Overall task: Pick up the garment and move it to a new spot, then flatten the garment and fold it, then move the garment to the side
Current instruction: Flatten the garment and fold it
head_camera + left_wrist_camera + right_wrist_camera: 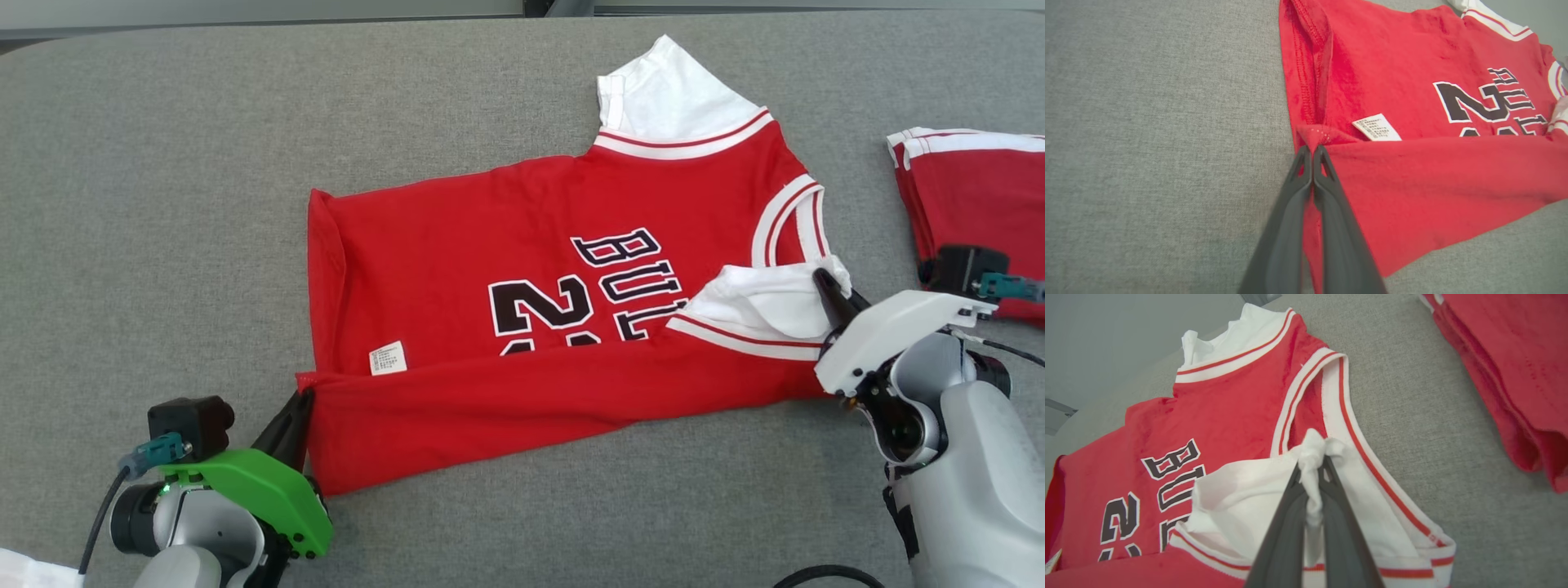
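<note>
**Head view.** One red jersey (506, 245) lies spread mid-table (163, 204), its near long edge already turned over onto the front. The left gripper (298, 408) is closed on the hem corner. The right gripper (826, 286) is closed on the near white sleeve (759, 306). One folded red garment (971, 196) sits apart at the right edge. Count: two grippers, two garments, two white sleeves.

**Left wrist view.** The jaws meet on the bunched red hem, just beside the single white label (1376, 127).

**Right wrist view.** The jaws pinch a tuft of sleeve cloth, lifted off the collar trim.

**Judged step:** the lengthwise fold is under way. The next move probably calls for both grippers to let go roughly where they are.
</note>
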Tool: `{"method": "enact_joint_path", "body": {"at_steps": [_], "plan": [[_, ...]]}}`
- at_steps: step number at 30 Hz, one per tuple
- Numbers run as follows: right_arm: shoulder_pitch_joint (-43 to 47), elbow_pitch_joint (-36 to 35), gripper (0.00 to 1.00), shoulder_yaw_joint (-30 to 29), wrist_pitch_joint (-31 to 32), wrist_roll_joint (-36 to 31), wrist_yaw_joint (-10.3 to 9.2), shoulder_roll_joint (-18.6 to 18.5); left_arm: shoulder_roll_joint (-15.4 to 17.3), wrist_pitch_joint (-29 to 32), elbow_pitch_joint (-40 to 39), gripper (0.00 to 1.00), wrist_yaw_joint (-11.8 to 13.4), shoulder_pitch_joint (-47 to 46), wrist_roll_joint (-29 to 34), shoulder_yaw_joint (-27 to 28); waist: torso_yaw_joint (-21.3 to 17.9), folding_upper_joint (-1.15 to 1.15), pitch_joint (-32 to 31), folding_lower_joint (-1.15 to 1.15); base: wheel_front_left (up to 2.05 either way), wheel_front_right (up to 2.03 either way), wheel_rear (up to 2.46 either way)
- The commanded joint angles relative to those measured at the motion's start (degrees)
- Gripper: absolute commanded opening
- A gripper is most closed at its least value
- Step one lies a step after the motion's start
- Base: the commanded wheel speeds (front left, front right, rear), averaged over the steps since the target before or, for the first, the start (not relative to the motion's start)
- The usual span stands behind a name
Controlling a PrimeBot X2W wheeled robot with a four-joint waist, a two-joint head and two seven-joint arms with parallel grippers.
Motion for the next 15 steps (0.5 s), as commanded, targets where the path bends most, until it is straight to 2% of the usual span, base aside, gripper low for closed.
{"method": "enact_joint_path", "body": {"at_steps": [1,2,3,4,5,8,10,15], "plan": [[-1.5,1.4,0.08,0.8,-1.6,-0.9,-0.03,-0.3,-0.1,0.3,1.2,0.0,-0.2,-1.2,-0.4,0.0,0.1,-0.01,0.3,0.0,0.0,0.0,0.0],[-2.3,1.8,0.42,1.7,-3.0,-1.2,-0.03,-0.8,-0.2,0.6,1.9,0.0,0.2,-1.5,-0.4,0.0,0.1,-0.01,0.3,0.0,0.0,0.0,0.0],[-3.0,2.1,1.0,3.1,-4.5,-1.2,-0.03,-1.2,-0.1,0.6,2.5,0.0,0.4,-1.8,0.0,-0.2,0.0,-0.01,0.3,0.0,0.0,0.0,0.0],[-3.4,2.6,1.0,3.5,-6.2,-1.4,-0.03,-1.8,-0.1,0.5,3.0,0.18,0.5,-2.1,0.0,-0.2,-0.1,-0.01,0.3,0.0,0.0,0.0,0.0],[-3.9,3.3,1.0,4.0,-7.8,-1.8,-0.03,-2.3,-0.3,0.0,3.3,0.97,0.5,-2.2,-0.1,0.0,-0.2,-0.01,0.3,0.0,0.0,0.0,0.0],[-4.9,3.6,1.0,4.6,-13.1,-1.2,-0.03,-2.3,-0.8,-1.5,3.6,1.0,0.7,-1.5,-0.7,0.8,-0.5,-0.01,-0.4,0.0,0.0,0.0,0.0],[-4.7,3.3,1.0,5.4,-14.2,-1.1,-0.03,-2.4,-0.9,-2.2,3.4,1.0,0.7,-1.0,-1.0,1.1,-0.7,-0.01,-0.8,0.0,0.0,0.0,0.0],[0.8,-1.5,1.0,7.9,-19.6,-2.1,-0.03,-4.8,-0.9,-6.8,0.1,1.0,1.9,2.8,-1.0,3.1,-1.3,-0.01,-3.5,0.0,0.0,0.0,0.0]]}}
